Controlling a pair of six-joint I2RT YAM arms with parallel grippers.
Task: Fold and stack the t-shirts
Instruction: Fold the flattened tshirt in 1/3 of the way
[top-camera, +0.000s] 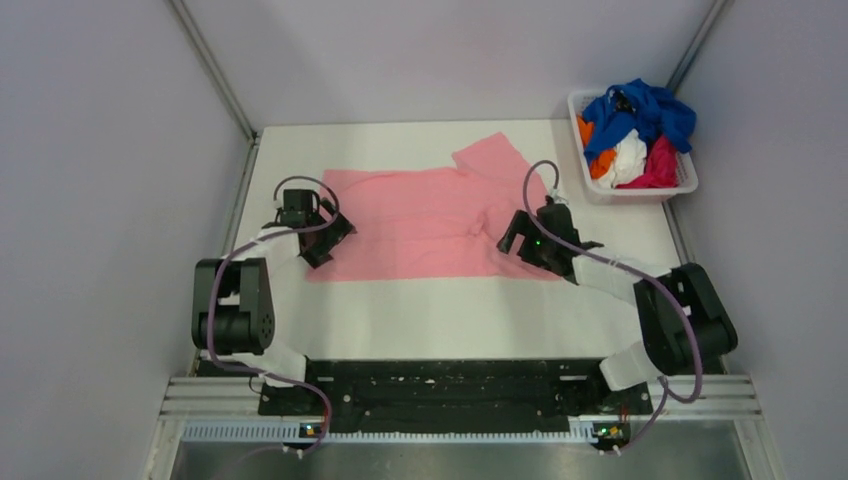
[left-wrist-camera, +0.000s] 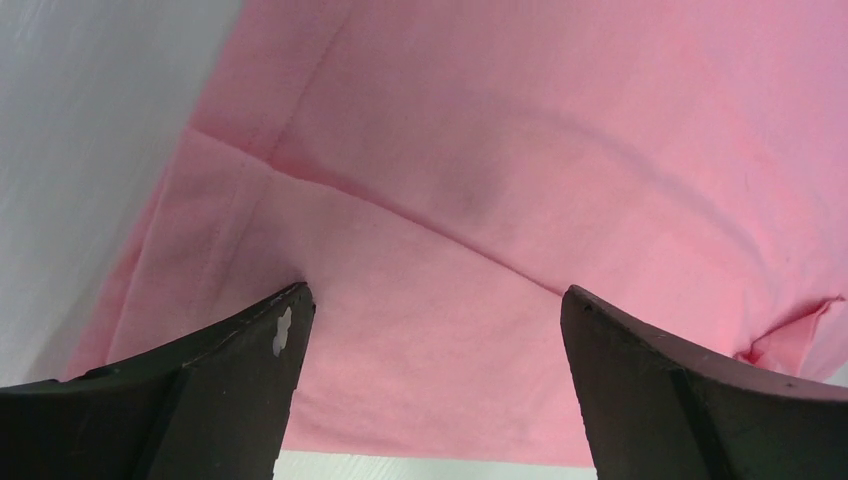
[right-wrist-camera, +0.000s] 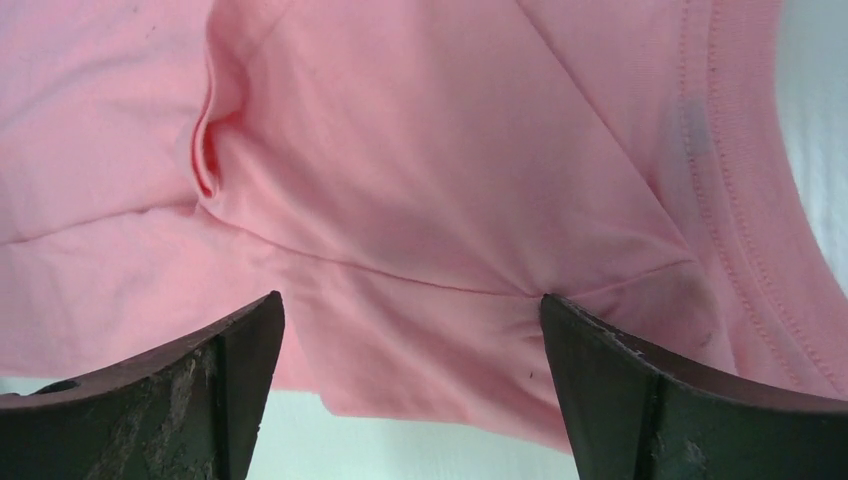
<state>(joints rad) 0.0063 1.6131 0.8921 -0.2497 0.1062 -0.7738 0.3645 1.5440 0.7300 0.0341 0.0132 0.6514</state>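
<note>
- Both arms are out over the pink t-shirt (top-camera: 420, 222), which lies spread sideways on the table (top-camera: 430, 315). One arm is at each end of its near edge.
- Your left gripper (left-wrist-camera: 435, 295) is spread wide with nothing between the fingers. Cloth fills the gap and runs on ahead of it, and a crease crosses just beyond the tips. The hem sits right behind them, with bare table showing after that.
- Your right gripper (right-wrist-camera: 412, 300) is just as wide and just as empty. A small pucker sits ahead of the left finger. Seams meet just off the right fingertip, and a double-stitched band runs past outside it.
- I'd say you're at the start of a fold. The shirt looks laid out, neither hand has taken hold, and nothing is stacked yet.
- Next move, as I read it:
  - Bring both sets of fingers down onto that near hem.
  - Close them together, so each hand has cloth.
  - Lift evenly and carry the edge forward, away from the bases.
- Keep the two hands level, or the fold will skew.
- The pucker by your right hand may carry into the crease.
- Well off beyond your right gripper, the basket (top-camera: 640, 194) holds the blue shirt (top-camera: 650, 105), the orange shirt (top-camera: 600, 160), the white shirt (top-camera: 628, 158) and the magenta shirt (top-camera: 662, 170), all unfolded.
</note>
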